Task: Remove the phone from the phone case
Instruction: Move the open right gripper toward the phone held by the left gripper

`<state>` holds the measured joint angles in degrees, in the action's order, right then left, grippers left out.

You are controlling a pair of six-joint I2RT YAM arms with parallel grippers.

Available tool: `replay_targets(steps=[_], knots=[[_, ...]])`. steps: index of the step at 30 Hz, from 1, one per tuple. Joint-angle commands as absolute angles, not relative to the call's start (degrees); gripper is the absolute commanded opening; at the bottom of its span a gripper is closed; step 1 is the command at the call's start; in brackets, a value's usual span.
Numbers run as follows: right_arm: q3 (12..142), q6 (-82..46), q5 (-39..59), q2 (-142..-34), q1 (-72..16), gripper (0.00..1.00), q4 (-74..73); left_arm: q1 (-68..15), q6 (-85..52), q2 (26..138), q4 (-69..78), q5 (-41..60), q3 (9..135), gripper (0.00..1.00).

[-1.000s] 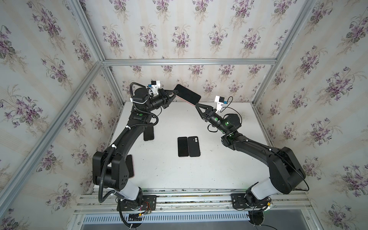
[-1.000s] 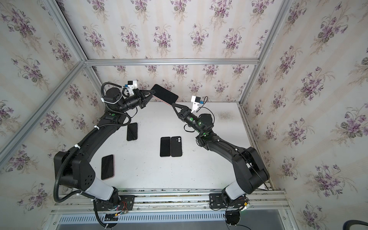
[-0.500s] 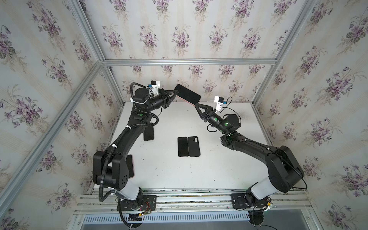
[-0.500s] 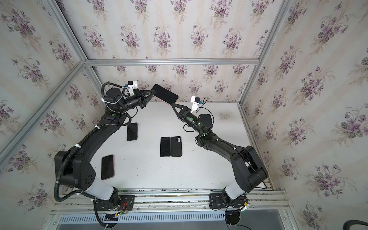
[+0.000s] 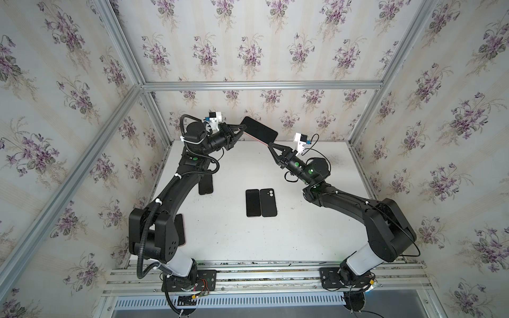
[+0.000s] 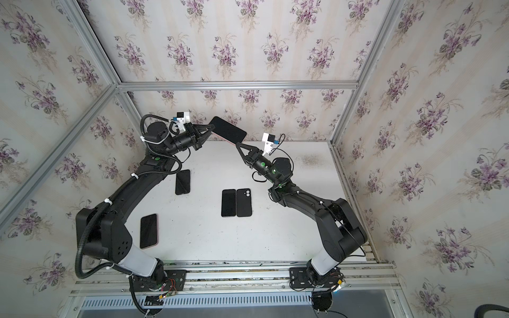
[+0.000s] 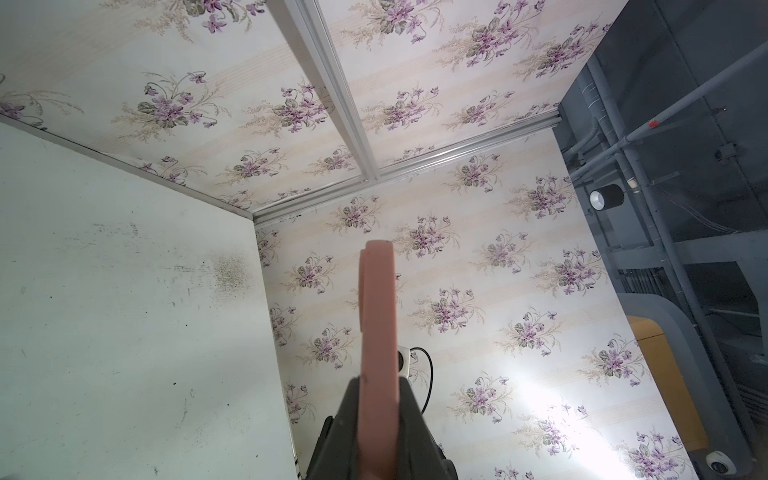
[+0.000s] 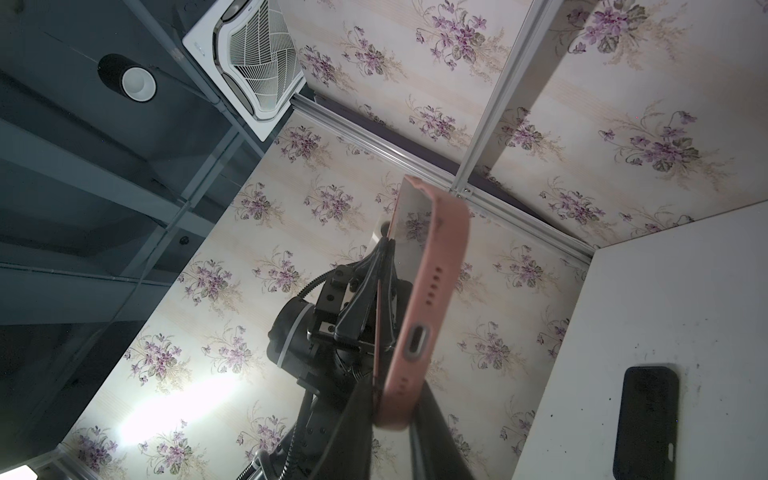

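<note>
The phone (image 5: 259,128), inside its pink phone case (image 8: 432,291), hangs above the worktop's (image 5: 303,234) far edge, long axis spanning both arms: left gripper (image 5: 243,129) clamps one end, right gripper (image 5: 271,144) pinches the opposite corner.

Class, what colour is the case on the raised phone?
The salmon-pink phone case shows clearest in the right wrist view.

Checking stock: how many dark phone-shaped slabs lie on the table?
4. Mid-table pair: a plain slab beside a camera-side slab; a third beside the left arm; a fourth near its base. Arms may hide more.
</note>
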<state>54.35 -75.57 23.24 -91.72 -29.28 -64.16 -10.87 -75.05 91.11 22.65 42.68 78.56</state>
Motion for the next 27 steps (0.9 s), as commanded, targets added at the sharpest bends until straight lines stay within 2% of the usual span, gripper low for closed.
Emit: replay_targets(steps=[1, 8, 15, 20, 27], knots=[[54.7, -75.8, 23.6, -92.3, -29.4, 0.16, -67.7, -10.8, -76.2, 91.1, 27.1, 43.1, 79.0, 0.0], [55.0, -75.6, 24.7, -92.7, -29.4, 0.13, -68.2, -10.9, -77.1, 91.2, 27.2, 43.0, 79.0, 0.0], [54.5, -70.3, 30.2, -92.9, -29.4, 0.12, -68.3, -10.9, -81.5, 91.4, 27.0, 44.1, 80.3, 0.0], [54.0, -61.2, 33.2, -91.8, -29.4, 0.11, -65.7, -11.2, -86.3, 91.2, 27.0, 45.3, 79.9, 0.0], [58.0, -46.3, 36.5, -90.1, -29.1, 0.08, -52.8, -12.6, -89.4, 90.0, 26.2, 46.6, 78.6, 0.0]])
